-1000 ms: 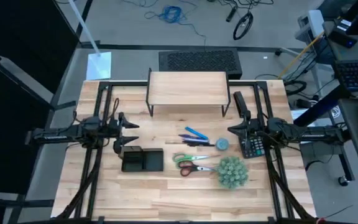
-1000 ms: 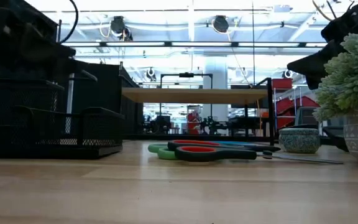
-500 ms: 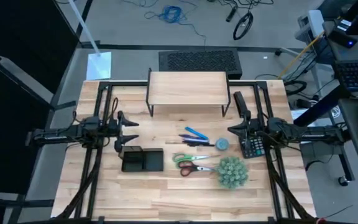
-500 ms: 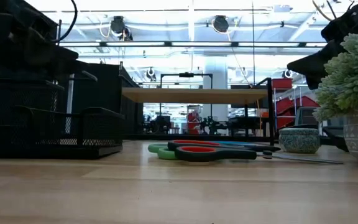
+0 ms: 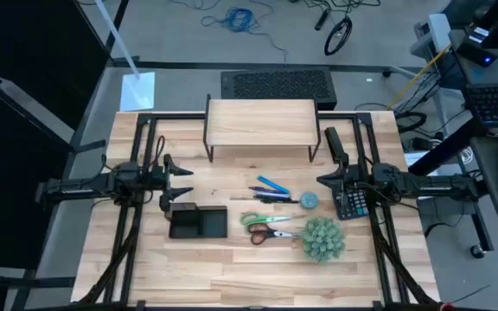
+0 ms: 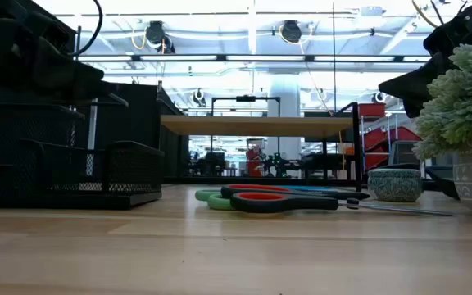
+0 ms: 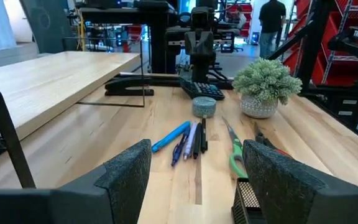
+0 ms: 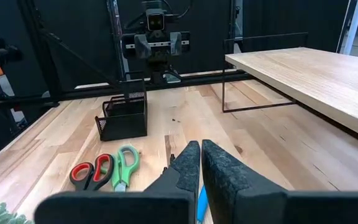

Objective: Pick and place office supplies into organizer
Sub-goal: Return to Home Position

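The black mesh organizer [image 5: 197,222] stands on the table at the centre left. To its right lie the office supplies. These are slim blue and dark pens [image 5: 271,190] and two pairs of scissors [image 5: 266,226], one green-handled and one red-handled [image 6: 269,199]. My left gripper [image 5: 178,185] hovers open just beyond the organizer's far left corner, facing the pens [image 7: 188,137]. My right gripper [image 5: 321,180] hangs shut above the table, right of the pens and next to the calculator [image 5: 350,203]. It touches nothing.
A light wooden riser shelf [image 5: 262,123] stands at the table's far middle. A fuzzy green plant in a pot [image 5: 322,239] sits near the scissors, and a small round tin [image 5: 309,200] lies by the pens. Bare wood runs along the near edge.
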